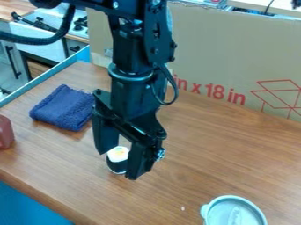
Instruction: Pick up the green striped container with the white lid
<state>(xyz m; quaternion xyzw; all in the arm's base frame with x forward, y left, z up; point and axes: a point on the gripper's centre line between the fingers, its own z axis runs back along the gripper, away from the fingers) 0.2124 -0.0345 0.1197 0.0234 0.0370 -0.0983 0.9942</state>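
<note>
Tool (118,165) wide over wooden tabletop (194,165), small black-and-white object (118,154) between fingertips; contact unclear. Folded blue cloth (63,107) nearby; pale round container (226,213) well apart.

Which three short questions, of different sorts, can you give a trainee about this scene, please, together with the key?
1. Multiple choice. What lies folded on the wooden table?
A) a yellow sponge
B) a dark blue cloth
C) a white plate

2. True or false. The gripper has its fingers pressed together.

3. Fill in the missing colour. Between the fingers one sees a small dark-sided object with a ____ top, and behind the table stands a cardboard sheet with red print.

Key: 1 B; 2 false; 3 white.
</note>
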